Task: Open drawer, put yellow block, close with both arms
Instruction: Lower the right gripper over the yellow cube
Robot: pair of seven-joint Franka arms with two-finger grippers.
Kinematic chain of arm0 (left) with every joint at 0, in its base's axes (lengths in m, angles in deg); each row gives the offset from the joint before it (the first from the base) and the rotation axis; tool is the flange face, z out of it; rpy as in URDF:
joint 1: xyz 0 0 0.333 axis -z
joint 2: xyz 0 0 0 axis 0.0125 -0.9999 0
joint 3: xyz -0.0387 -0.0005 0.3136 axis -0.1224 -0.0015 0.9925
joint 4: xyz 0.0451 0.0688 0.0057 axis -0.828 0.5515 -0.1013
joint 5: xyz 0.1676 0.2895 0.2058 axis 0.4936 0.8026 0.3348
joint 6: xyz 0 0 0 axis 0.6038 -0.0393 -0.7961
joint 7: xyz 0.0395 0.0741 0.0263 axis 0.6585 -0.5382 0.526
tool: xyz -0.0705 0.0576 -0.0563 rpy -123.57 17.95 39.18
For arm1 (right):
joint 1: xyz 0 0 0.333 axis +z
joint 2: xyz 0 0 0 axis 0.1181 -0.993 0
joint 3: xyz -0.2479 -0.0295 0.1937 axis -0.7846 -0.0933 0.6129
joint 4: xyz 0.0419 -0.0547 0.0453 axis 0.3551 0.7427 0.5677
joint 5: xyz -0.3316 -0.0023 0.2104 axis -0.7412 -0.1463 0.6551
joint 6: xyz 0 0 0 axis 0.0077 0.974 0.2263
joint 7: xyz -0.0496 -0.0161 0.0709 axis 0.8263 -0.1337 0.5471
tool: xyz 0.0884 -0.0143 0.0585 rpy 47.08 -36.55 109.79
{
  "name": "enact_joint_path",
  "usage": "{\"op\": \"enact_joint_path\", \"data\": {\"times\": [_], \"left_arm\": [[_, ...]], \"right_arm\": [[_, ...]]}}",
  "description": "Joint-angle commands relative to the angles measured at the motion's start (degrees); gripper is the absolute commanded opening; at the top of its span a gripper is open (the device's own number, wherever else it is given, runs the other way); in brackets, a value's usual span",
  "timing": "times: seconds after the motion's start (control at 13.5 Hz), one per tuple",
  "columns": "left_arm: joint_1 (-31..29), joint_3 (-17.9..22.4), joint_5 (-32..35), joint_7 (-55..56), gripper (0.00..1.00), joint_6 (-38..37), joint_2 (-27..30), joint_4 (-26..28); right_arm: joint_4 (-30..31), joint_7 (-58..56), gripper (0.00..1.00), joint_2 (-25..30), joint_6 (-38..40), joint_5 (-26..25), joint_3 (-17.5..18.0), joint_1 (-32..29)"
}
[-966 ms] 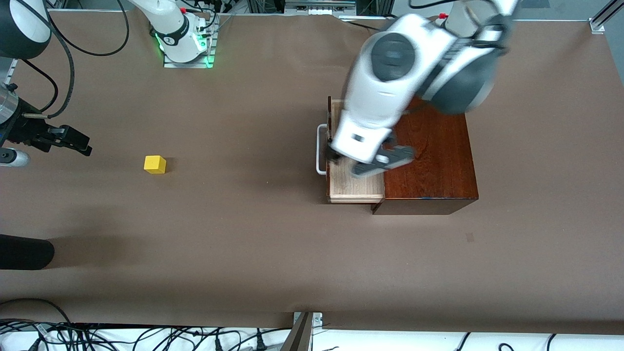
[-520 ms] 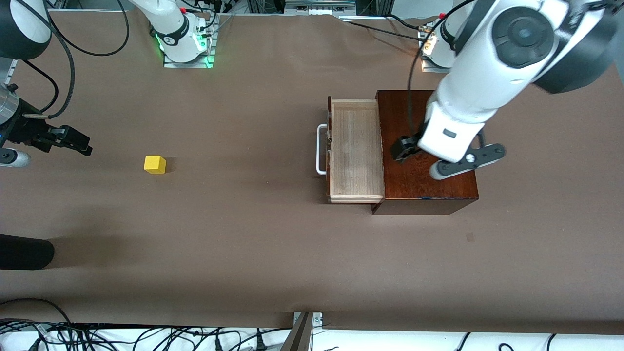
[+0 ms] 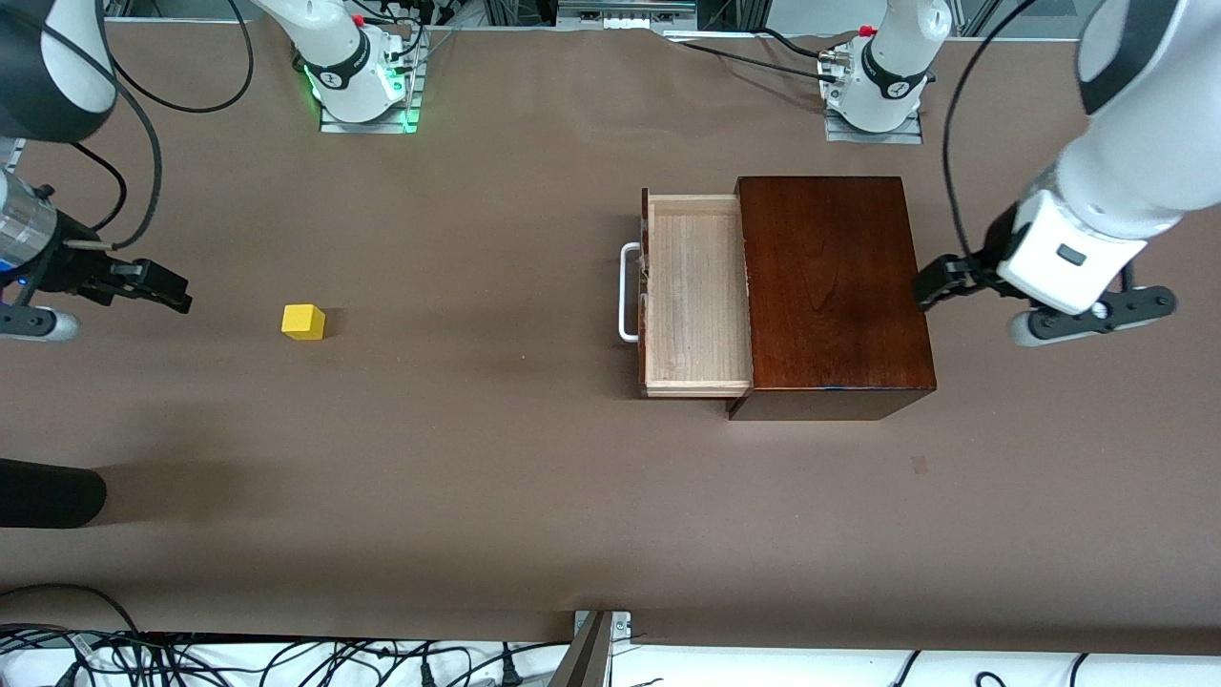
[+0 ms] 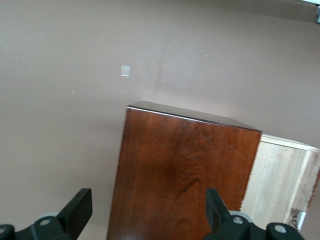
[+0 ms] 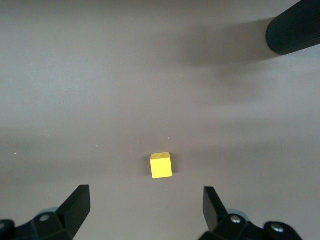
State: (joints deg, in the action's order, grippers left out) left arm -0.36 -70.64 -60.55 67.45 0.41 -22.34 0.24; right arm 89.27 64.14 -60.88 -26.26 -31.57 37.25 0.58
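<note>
The drawer (image 3: 694, 291) stands pulled out of the dark-brown wooden box (image 3: 830, 281), its pale tray bare and its white handle (image 3: 627, 291) toward the right arm's end. The yellow block (image 3: 303, 322) sits alone on the table toward that end. My left gripper (image 3: 940, 286) hangs open over the table just past the box's closed end. The left wrist view shows the box top (image 4: 185, 175) and the tray (image 4: 282, 180) ahead of my left gripper (image 4: 148, 215). My right gripper (image 3: 157, 286) is open and empty, short of the block (image 5: 161, 165), which lies ahead of the open gripper (image 5: 145, 212).
A black rounded object (image 3: 48, 491) pokes in at the right arm's end, nearer the front camera than the block, and shows as a dark cylinder (image 5: 295, 27) in the right wrist view. A small tape mark (image 3: 919, 465) lies near the box. Cables (image 3: 286, 658) run along the near edge.
My left arm has swung from above the open drawer across the box top to its closed end. My right gripper has come down slightly. Drawer and block have not moved.
</note>
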Motion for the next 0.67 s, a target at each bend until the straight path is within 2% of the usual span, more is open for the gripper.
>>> {"op": "enact_joint_path", "data": {"times": [0.0, 0.22, 0.59], "left_arm": [[-1.9, -0.4, -1.5, -2.2, 1.00, -0.2, 3.9, 4.8], [-2.9, -0.4, -1.5, -2.7, 1.00, -0.9, 5.2, 6.0], [-3.3, -0.5, -1.6, -2.8, 1.00, -7.1, 6.9, 6.1]], "right_arm": [[7.0, -0.6, 1.00, 1.2, -5.9, 0.2, 0.0, -0.3], [13.3, -1.0, 1.00, 1.4, -11.3, 0.2, 0.0, -0.3], [27.2, -8.7, 1.00, 1.7, -25.9, 0.3, -1.1, -0.3]]}}
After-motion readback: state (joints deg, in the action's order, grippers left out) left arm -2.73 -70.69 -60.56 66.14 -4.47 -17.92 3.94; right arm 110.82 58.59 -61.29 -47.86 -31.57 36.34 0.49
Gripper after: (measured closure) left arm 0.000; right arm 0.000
